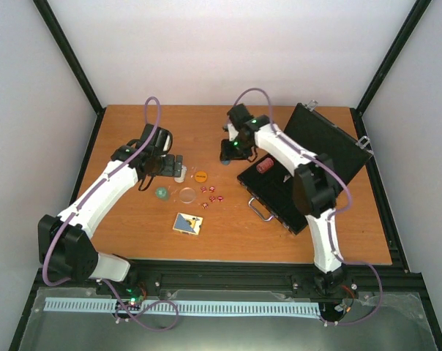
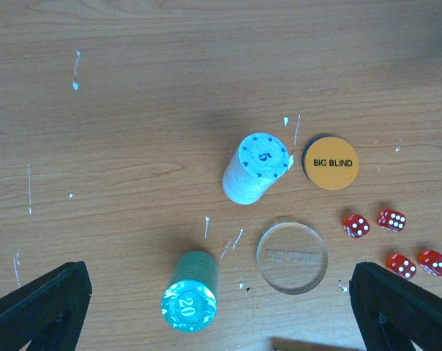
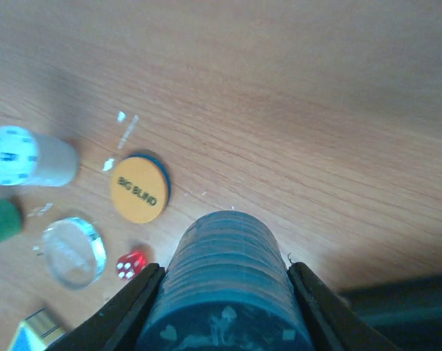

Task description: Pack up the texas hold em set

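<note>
The black case (image 1: pixel 283 191) is seen lying open on the right half of the wooden table (image 1: pixel 133 241), its lid (image 1: pixel 332 140) propped up toward the far right corner and its metal handle (image 1: pixel 260 210) turned to the near side. A red chip stack (image 1: pixel 265 165) is laid on its side inside the base. A blue chip stack (image 3: pixel 225 252) is clamped between the fingers of the right gripper (image 3: pixel 228 296), held above bare wood just left of the case.

The left gripper (image 1: pixel 173 166) is spread wide, with nothing between its fingers (image 2: pixel 42 307), above the loose pieces. Below it are grouped a white chip stack (image 2: pixel 256 168) marked 5, an orange disc (image 2: pixel 331 162) lettered BIG BLIND just beside it, a clear disc (image 2: pixel 291 257), a teal chip stack (image 2: pixel 189 292) marked 20 and red dice (image 2: pixel 356 225) scattered to the right. A card deck (image 1: pixel 189 224) is set apart, nearer the front edge.

Between the pieces and the case a strip of bare wood is left. The table is hemmed by black frame rails (image 1: pixel 67 58) and white walls (image 1: pixel 228 44); the far half is shown uncluttered.
</note>
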`<state>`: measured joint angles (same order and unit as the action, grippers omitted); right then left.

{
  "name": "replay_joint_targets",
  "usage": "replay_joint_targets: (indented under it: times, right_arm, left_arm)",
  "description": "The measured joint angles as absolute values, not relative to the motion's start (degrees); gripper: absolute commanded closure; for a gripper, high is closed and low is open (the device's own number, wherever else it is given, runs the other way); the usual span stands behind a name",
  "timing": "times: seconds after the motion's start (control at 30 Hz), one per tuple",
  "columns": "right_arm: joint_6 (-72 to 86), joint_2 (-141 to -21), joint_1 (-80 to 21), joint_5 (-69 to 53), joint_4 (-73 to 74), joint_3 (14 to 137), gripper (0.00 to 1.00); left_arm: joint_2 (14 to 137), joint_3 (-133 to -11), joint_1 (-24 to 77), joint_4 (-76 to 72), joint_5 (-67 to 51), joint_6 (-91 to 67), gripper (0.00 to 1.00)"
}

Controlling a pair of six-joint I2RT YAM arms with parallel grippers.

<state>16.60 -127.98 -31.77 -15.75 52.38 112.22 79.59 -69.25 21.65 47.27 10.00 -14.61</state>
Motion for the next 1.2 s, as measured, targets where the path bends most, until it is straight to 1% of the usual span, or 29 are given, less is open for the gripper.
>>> replay_joint_targets:
  times: [0.2,0.33,0.5,1.13,1.2]
  right_arm:
    - [17.43,-113.82,-26.09,-16.43,51.55,105.49,0.71]
    - [17.91,-108.84,-21.37,-15.88,50.33,97.97,0.72]
    - [18.68,-109.38,-18.96,-16.03,50.48,90.37,0.72]
    - [20.86,-109.86,-15.84,-23.00,51.13,82.43,0.71]
    - [20.88,-109.86,-15.79,-23.20,51.16,82.43,0.68]
  left_arm:
    - [79.44,-68.10,21.65,47.16,9.82,-14.63,0.00]
    - [79.44,-68.05,21.65,47.05,9.56,-14.63,0.00]
    - [79.46,-68.05,21.65,46.89,9.26,-14.63,0.00]
    - [79.72,-67.96,21.65,46.70,9.28,-14.76,0.00]
    - [79.77,-67.96,21.65,46.68,9.28,-14.79,0.00]
